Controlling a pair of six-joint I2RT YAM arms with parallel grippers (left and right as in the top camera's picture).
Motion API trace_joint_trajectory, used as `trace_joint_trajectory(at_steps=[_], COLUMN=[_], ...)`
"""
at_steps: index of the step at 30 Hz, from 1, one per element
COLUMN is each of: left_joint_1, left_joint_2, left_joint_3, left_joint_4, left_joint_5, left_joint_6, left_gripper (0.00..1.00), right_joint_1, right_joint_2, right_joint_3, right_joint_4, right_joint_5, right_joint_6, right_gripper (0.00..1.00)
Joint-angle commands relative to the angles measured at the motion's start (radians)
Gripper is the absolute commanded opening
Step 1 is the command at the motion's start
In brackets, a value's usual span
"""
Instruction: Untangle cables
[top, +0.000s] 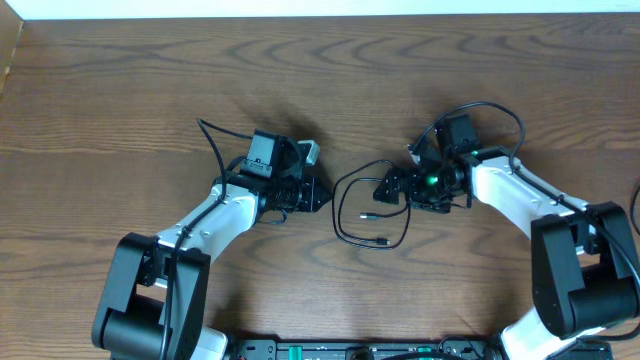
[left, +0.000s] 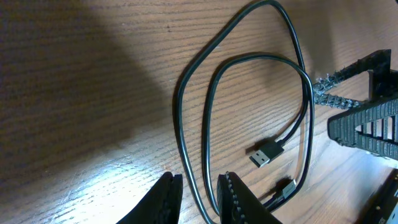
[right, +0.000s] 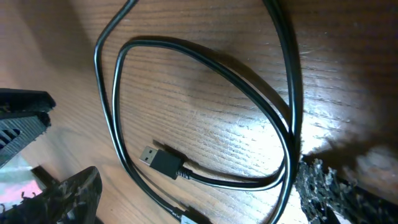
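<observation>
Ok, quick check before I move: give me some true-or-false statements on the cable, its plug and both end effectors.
1. The black cable lies in a loose loop on the table between the two arms. True.
2. The right end effector is shut. False: its jaws stand wide open, with strands of the cable between them.
3. Strands of the cable run between the fingers of the left end effector. False: they lie on the table just beyond the fingertips.
4. The right end effector holds the plug. False: the plug lies free on the table, inside the loop.
</observation>
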Motion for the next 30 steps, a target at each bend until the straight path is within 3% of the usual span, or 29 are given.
trace_joint_trajectory(at_steps=[1,20,30], left_joint_1=[-0.002,-0.003,-0.032], left_joint_2=[0.014,0.022,0.151], left_joint_3=[-0.019,-0.069,-0.069], left_joint_4=[-0.002,0.010,0.089], left_joint_5=[0.013,0.032,0.022], left_joint_6=[0.013,0.001,-0.033], left_gripper=[0.25,0.25,0.25], right_joint_1=[-0.013,-0.019,-0.019], right_joint_2=[0.073,0.073,0.073], right_joint_3=[-0.093,-0.097,-0.097], right_joint_4=[-0.019,-0.003,0.005], right_joint_5=[0.126,0.129,0.129], right_joint_6=[0.009,0.010,0.010], right_gripper=[0.99,0.99,0.99])
